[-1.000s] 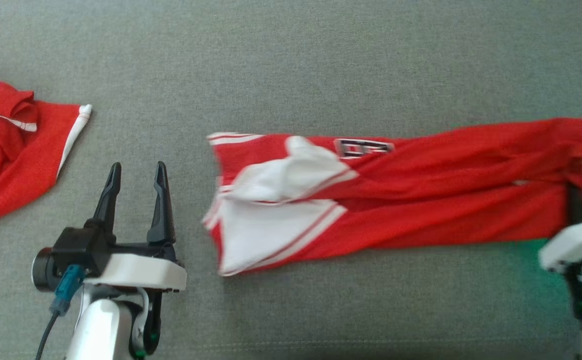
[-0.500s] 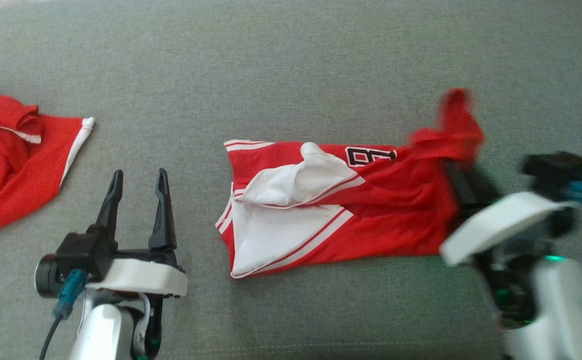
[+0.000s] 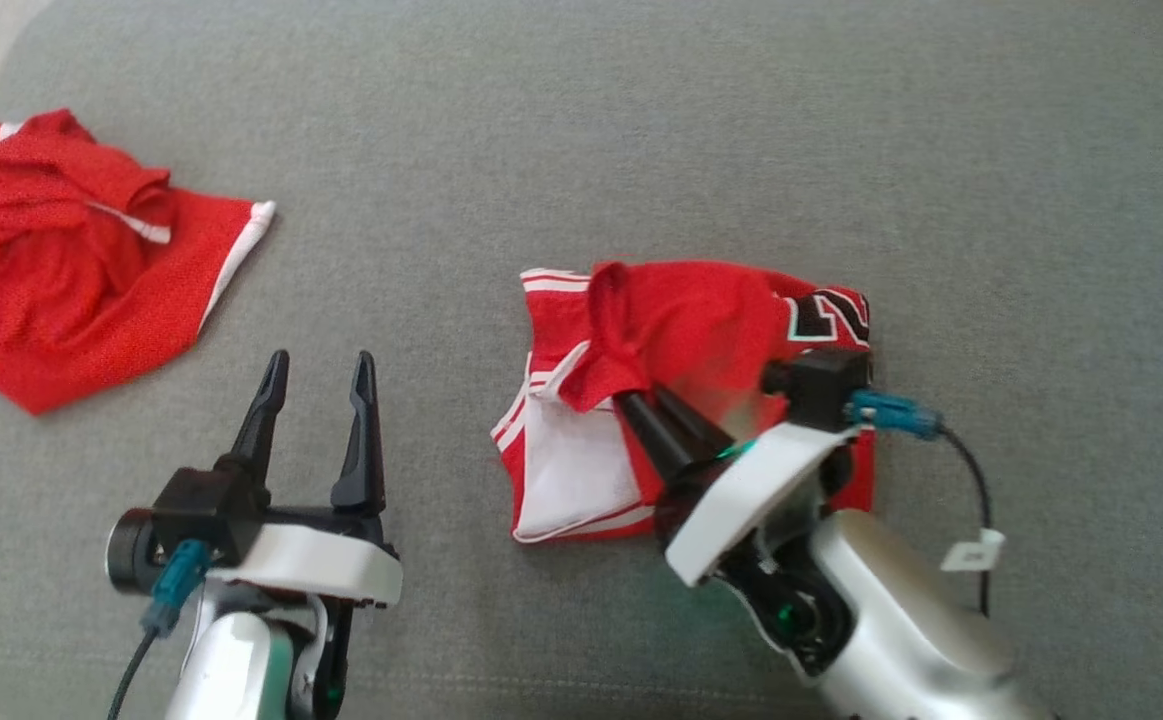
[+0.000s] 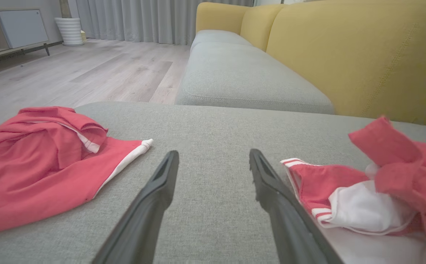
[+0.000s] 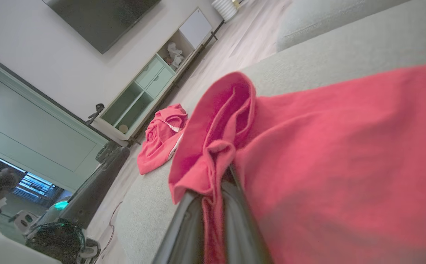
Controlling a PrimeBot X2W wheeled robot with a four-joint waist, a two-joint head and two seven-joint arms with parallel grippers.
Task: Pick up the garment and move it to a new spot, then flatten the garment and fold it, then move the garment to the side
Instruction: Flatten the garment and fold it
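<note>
The red-and-white mesh jersey lies doubled over at the middle of the grey fabric seat cushion, a red fold clamped in the right gripper. The left gripper hovers nearby, fingers apart.

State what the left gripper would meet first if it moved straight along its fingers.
Most likely the bare grey cushion ahead of the left gripper, though its height is unclear. The crumpled red garment lies to its left, the garment being folded to its right.
</note>
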